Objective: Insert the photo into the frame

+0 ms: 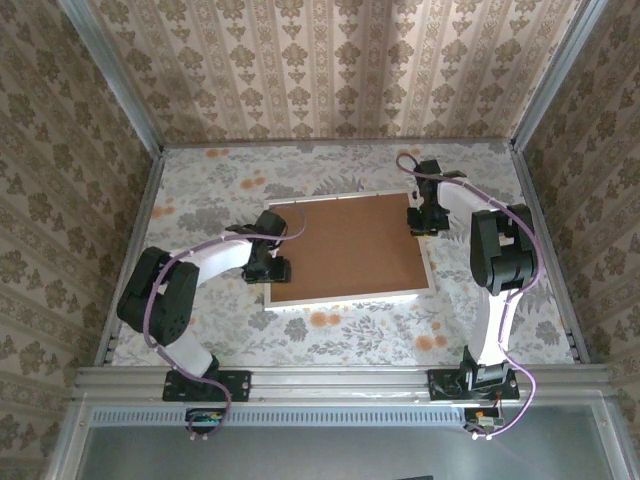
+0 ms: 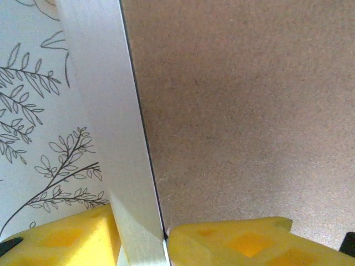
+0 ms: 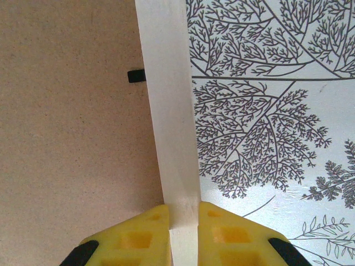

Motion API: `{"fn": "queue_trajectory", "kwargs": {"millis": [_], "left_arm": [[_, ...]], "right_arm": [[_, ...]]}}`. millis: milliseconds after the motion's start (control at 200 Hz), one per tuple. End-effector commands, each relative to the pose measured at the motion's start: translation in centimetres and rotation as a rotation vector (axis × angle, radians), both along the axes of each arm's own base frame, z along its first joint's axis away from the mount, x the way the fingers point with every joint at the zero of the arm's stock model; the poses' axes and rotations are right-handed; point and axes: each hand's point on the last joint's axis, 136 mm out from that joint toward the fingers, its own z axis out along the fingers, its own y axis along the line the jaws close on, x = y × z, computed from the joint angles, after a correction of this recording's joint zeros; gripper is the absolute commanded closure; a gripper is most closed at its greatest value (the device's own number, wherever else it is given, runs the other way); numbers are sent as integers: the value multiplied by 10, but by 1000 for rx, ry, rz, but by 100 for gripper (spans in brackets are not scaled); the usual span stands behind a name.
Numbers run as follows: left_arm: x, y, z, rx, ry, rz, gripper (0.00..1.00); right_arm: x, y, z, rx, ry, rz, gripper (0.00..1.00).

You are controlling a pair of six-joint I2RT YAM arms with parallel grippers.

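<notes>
Frame point(image 1: 350, 297) lies mid-table point(image 1: 400, 335), brown board point(image 1: 350, 245) seated inside; left gripper point(image 2: 141, 235) straddles one rail, still open, and right gripper point(image 3: 183, 219) clamps the opposite rail; keep both grippers level; move together.

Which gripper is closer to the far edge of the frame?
Right. The right gripper pinches the right rail of the frame close to its far corner. The left gripper sits on the left rail, much nearer the near corner.
</notes>
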Motion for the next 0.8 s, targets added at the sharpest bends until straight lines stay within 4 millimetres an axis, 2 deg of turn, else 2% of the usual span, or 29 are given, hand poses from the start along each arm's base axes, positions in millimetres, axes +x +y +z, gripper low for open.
{"fn": "queue_trajectory", "kwargs": {"millis": [0, 230, 370, 570, 660, 795], "left_arm": [[-55, -13, -31, -122, 244, -30, 42], [-55, -19, -30, -197, 262, -27, 44], [-58, -5, -32, -112, 275, -70, 47], [-64, 12, -34, 28, 295, -140, 46], [-64, 17, -35, 85, 292, -171, 44], [-60, 14, -36, 93, 287, -185, 43]], "right_arm": [[-21, 32, -12, 80, 74, 51, 84], [-22, 31, -11, 76, 73, 50, 83], [-22, 31, -12, 76, 75, 50, 83], [-22, 31, -12, 75, 76, 50, 83], [-22, 31, -13, 75, 78, 51, 83], [-22, 31, -13, 75, 79, 51, 84]]}}
